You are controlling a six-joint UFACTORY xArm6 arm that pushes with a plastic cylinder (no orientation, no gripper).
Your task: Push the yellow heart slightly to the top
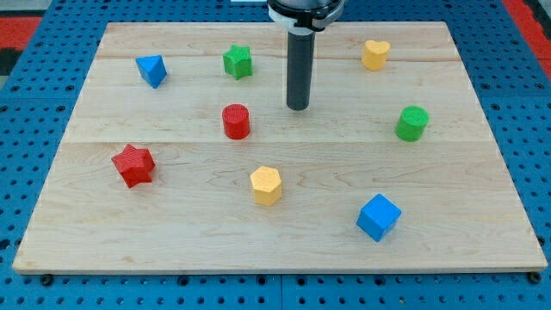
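The yellow heart (pixel 375 54) lies near the view's top right of the wooden board (pixel 172 232). My tip (pixel 298 107) rests on the board near the middle top, well to the left of and a little below the heart, not touching any block. The nearest blocks to the tip are the red cylinder (pixel 236 121) to its left and the green star (pixel 238 62) up and to its left.
A blue triangular block (pixel 151 70) sits at the top left, a red star (pixel 133 165) at the left, a yellow hexagon (pixel 266 185) at the bottom middle, a blue cube (pixel 379 217) at the bottom right, and a green cylinder (pixel 411 123) at the right.
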